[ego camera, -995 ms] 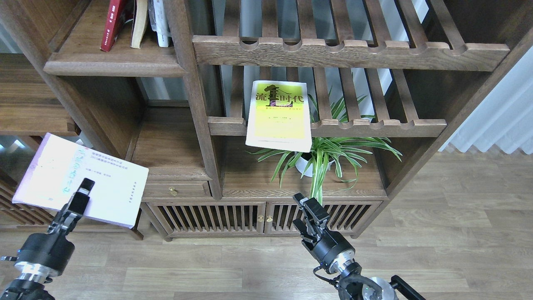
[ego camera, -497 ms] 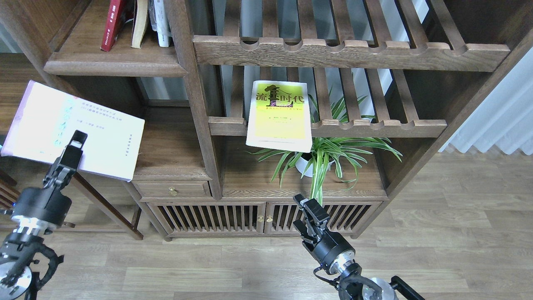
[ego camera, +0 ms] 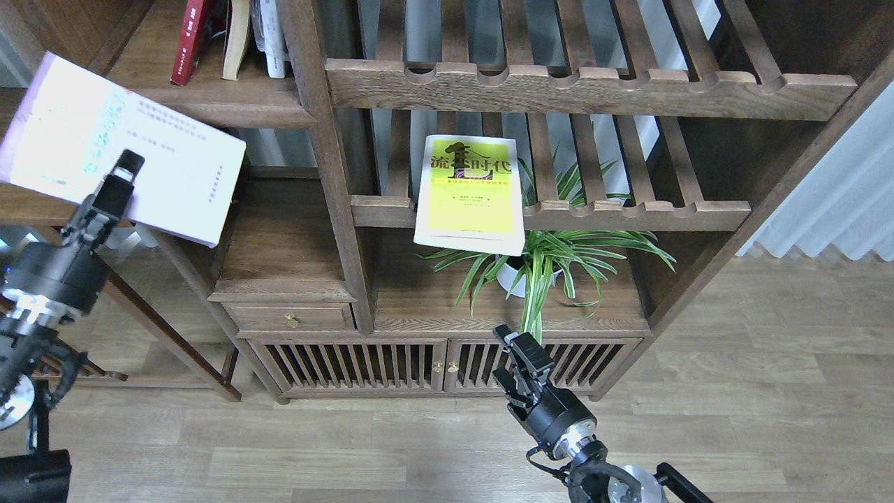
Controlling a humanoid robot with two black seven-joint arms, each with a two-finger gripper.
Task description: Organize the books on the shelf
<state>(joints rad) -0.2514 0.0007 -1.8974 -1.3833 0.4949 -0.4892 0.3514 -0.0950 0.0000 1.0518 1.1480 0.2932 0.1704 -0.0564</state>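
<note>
My left gripper (ego camera: 124, 173) is shut on a white book (ego camera: 150, 157) with green characters and holds it tilted in the air at the upper left. The book's top edge overlaps the front of the shelf (ego camera: 230, 108), a solid dark-brown board with a rounded edge. A dark red book (ego camera: 190, 42) stands on that shelf, leaning beside a cream one (ego camera: 236, 38) and a white one (ego camera: 274, 38). A yellow-green book (ego camera: 469, 192) with black characters lies flat on the lower slatted rack, overhanging its front rail. My right gripper (ego camera: 508, 360) is open and empty, low in front of the cabinet doors.
An upright post (ego camera: 328, 161) divides the shelf bay from the slatted racks (ego camera: 587, 87). A potted spider plant (ego camera: 545, 265) stands under the yellow-green book. A drawer (ego camera: 290, 318) and slatted cabinet doors (ego camera: 391, 367) are below. A side table (ego camera: 42, 202) stands at the left.
My left arm has lifted the white book up from waist height to the level of the solid shelf. The right arm and the yellow-green book have not moved.
</note>
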